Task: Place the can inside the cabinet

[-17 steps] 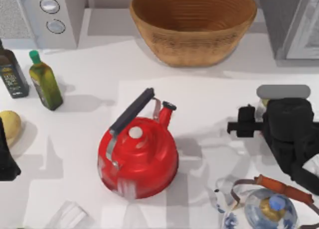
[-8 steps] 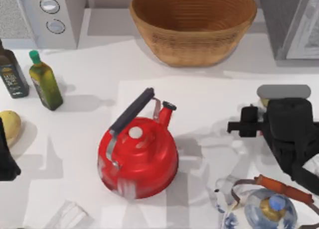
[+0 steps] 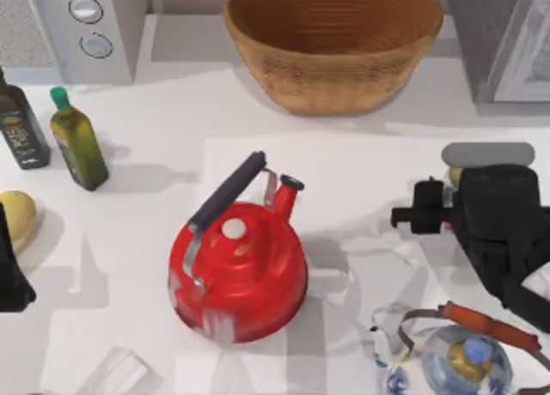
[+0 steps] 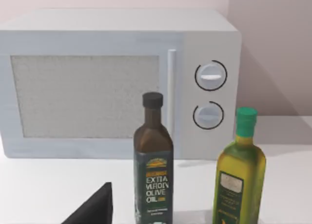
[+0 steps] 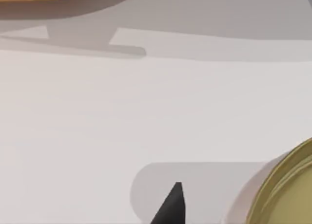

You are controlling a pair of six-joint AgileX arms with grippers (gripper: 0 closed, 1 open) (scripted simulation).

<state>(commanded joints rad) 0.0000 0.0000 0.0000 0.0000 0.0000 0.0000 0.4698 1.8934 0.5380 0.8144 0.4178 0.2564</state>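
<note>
The can is mostly hidden under my right arm; a sliver of its yellowish top (image 3: pixel 453 177) shows at the table's right side. Its dull gold top (image 5: pixel 291 191) fills a corner of the right wrist view, standing on the white table. My right gripper (image 3: pixel 478 199) hangs directly over it. The cabinet (image 3: pixel 497 36), grey speckled with a white framed door, stands at the back right corner, behind the can. My left gripper (image 3: pixel 10 270) is parked at the table's left edge.
A red kettle (image 3: pixel 238 270) sits mid-table, with a wicker basket (image 3: pixel 333 43) behind it. A white microwave (image 3: pixel 82 26), a dark oil bottle (image 3: pixel 21 124) and a green-capped bottle (image 3: pixel 77 142) stand back left. A blue-white teapot (image 3: pixel 460 361) is front right.
My right arm has edged slightly toward the back of the table, over the can. The left arm has not moved.
</note>
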